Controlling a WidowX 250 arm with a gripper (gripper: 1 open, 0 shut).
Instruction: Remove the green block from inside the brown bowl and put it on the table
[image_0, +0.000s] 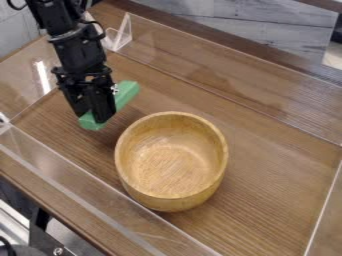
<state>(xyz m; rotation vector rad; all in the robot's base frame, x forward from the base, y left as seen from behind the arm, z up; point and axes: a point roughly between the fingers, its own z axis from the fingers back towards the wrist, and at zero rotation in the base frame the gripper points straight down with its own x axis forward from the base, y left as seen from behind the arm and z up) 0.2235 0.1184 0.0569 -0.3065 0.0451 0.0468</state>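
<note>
Left of the bowl (171, 160), in the one camera view, the claw (94, 108) points steeply down at the table (254, 95), clenched on the block (112, 104). That green block sits tilted between the fingers, its lower end at or touching the wood just below the claw, its upper end sticking out to the claw's right. To the claw's lower right, close by, the bowl stands empty. My worry: released from this tilt, the block could tip or slide against the bowl's wall, or cling to a finger as the claw lifts.
</note>
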